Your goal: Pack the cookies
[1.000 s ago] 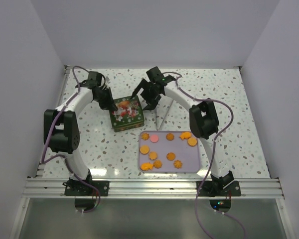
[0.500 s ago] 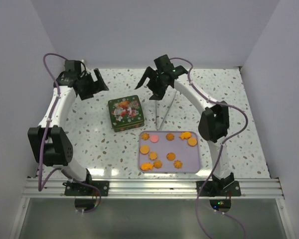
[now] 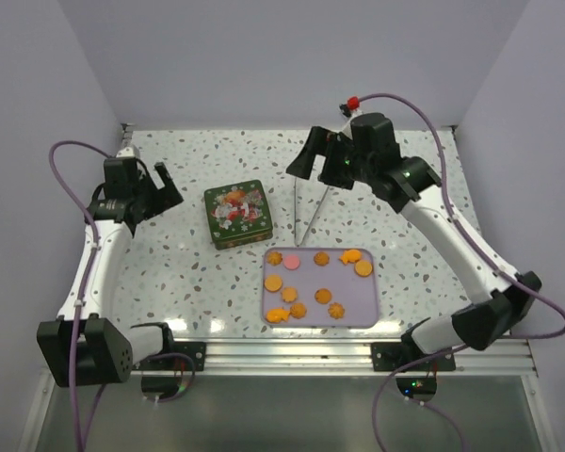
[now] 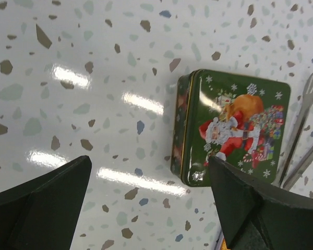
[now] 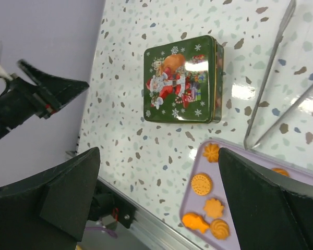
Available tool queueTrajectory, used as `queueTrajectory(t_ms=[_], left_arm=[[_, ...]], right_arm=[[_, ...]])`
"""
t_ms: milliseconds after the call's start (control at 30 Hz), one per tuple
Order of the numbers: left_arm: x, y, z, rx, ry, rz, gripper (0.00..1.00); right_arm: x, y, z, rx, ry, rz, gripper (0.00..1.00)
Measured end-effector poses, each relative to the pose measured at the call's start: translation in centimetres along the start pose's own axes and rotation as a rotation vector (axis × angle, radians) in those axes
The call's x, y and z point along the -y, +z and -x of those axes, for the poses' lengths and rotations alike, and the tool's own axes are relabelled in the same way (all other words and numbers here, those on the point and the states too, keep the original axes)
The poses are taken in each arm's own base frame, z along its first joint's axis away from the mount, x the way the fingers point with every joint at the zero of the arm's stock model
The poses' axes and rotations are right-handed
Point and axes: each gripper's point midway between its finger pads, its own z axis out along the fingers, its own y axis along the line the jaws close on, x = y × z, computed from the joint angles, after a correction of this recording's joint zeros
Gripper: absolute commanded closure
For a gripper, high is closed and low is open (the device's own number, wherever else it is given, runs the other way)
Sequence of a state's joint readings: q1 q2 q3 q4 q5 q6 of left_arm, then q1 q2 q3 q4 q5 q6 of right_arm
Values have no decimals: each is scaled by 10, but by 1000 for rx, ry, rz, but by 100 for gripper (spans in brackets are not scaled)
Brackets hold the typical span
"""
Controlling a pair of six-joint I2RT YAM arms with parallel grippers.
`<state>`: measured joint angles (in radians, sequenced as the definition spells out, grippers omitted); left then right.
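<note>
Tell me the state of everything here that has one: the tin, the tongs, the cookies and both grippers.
Tin: lid on, lying flat.
Tongs: lying beside the tin, not held.
Cookies: loose on the tray, not packed.
Left gripper: open, empty.
Right gripper: open, empty.

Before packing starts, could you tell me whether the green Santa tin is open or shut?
Shut: the green square Santa-printed metal tin shows its lid seated flush, with no interior visible.
</note>
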<state>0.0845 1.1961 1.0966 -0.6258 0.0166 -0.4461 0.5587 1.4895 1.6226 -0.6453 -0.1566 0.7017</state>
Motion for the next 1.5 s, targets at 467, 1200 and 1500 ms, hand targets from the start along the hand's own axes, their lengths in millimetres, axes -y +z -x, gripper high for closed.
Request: queueTrajectory(t_ms=[467, 1200, 1500], left_arm=[[-65, 20, -48, 72, -52, 224, 0], [-131, 54, -100, 478, 142, 280, 0], [-109, 85, -71, 531, 139, 199, 0]], right_arm=[[48, -111, -28, 190, -192, -98, 1], [94, -138, -64, 225, -283, -156, 1], [102, -140, -72, 188, -313, -182, 1]])
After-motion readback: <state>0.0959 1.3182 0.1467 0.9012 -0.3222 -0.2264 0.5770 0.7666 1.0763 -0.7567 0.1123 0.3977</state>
